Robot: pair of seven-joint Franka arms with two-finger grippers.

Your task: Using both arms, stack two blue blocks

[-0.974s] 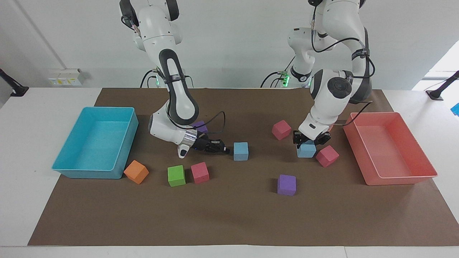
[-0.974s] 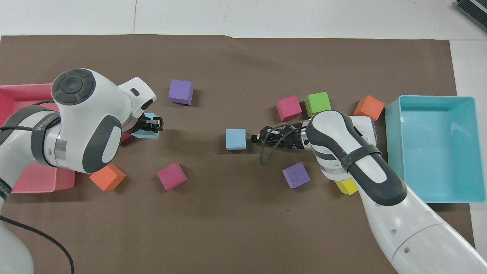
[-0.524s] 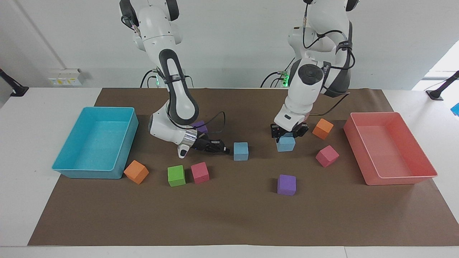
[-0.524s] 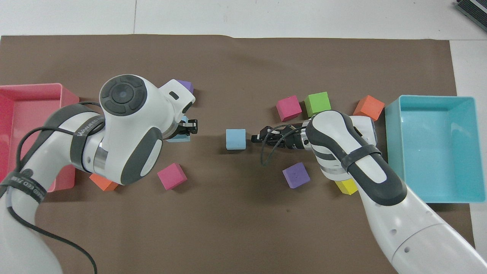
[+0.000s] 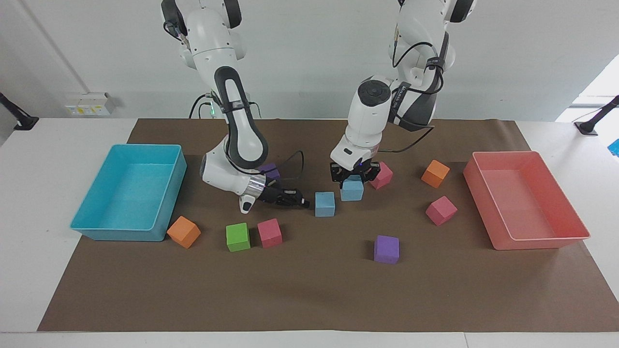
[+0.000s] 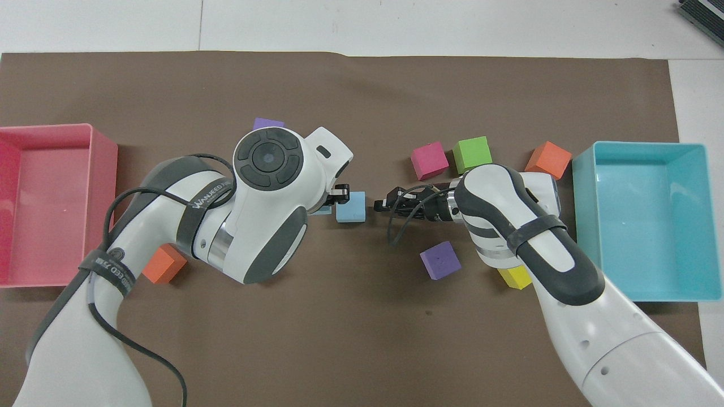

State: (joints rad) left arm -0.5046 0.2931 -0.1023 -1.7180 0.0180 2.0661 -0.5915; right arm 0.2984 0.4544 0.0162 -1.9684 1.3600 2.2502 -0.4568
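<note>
One blue block (image 5: 324,204) rests on the brown mat in the middle of the table. The second blue block (image 5: 351,190) hangs well above the mat, close beside the first and toward the left arm's end. My left gripper (image 5: 351,180) is shut on it from above. In the overhead view the left arm covers most of this held block (image 6: 321,211). My right gripper (image 5: 304,203) lies low and sideways with its fingertips shut on nothing. They point at the resting block (image 6: 350,206) and stop just short of it.
A turquoise tray (image 5: 121,235) stands at the right arm's end and a pink tray (image 5: 532,238) at the left arm's end. Loose cubes lie around: purple (image 5: 386,249), pink (image 5: 441,210), orange (image 5: 435,173), pink (image 5: 384,174), green (image 5: 238,237), pink (image 5: 269,232), orange (image 5: 184,232), purple, yellow.
The left arm has carried its blue block from beside the pink tray toward the middle, up to the resting blue block. The right arm has not moved.
</note>
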